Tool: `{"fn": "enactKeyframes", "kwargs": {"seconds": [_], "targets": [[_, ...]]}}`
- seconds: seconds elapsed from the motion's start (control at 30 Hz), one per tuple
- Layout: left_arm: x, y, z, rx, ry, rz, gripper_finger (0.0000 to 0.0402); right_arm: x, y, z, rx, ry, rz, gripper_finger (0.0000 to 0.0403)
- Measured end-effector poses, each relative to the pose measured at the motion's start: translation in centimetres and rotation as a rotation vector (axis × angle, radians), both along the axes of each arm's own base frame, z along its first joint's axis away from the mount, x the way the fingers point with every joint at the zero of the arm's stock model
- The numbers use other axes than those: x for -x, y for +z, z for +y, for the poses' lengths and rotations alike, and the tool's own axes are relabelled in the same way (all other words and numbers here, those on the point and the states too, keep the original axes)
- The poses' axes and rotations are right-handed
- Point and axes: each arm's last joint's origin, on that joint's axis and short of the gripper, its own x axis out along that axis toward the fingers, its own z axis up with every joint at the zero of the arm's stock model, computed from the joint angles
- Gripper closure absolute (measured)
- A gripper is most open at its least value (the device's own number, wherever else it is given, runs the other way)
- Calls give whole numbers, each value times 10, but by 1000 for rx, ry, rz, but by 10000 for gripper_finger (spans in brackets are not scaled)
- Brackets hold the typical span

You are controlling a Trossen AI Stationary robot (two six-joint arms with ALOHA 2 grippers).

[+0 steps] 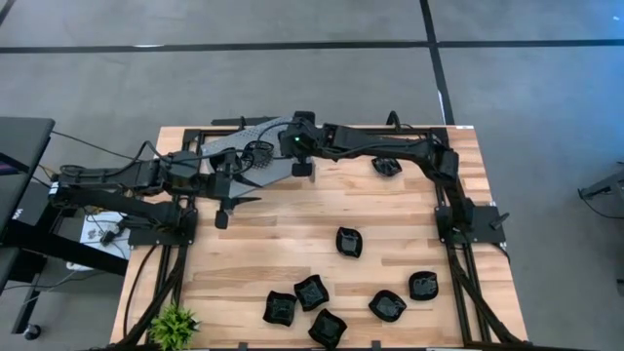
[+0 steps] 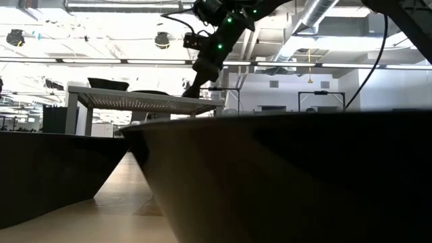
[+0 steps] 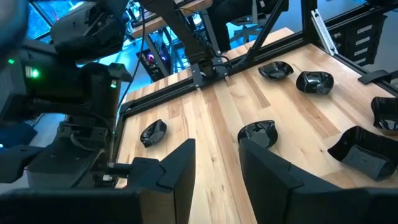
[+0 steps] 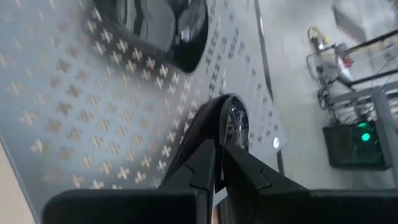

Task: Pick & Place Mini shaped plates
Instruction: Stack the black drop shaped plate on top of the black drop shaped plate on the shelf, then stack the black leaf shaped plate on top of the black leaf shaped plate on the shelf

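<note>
Mini shaped plates [image 1: 349, 242]: most sit loose on the counter [image 1: 263, 249], well apart from the perforated tray [image 1: 229, 151]; one lies near the far edge [image 1: 386, 166], at least one already on the tray [image 4: 155, 25]. Right gripper [image 4: 214, 177] is over the tray, jaws clenched on a plate [image 4: 214, 134] by its rim, so this reads as the place step. Next: lower to the tray beside the seated plate, then release. Left gripper [image 3: 214, 168] hangs just beside the tray, jaws released, empty. Low view is mostly blocked by a plate up close; tray contents unclear from above.
</note>
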Motion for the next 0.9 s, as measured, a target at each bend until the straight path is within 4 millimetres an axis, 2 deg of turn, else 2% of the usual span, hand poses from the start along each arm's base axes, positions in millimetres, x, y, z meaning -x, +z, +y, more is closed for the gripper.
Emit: {"fn": "enactKeyframes", "kwargs": {"seconds": [0.37, 0.57, 0.8, 0.9], "targets": [[0, 0, 0, 6, 2, 1, 275, 0, -2, 1, -41, 32, 5, 374], [0, 0, 0, 6, 2, 3, 275, 2, -4, 3, -52, 36, 33, 341], [0, -1, 0, 7, 2, 8, 275, -3, -4, 20, -49, 71, 35, 306], [0, -1, 0, 23, 7, 8, 275, 0, 4, 33, -33, 105, 44, 297]]}}
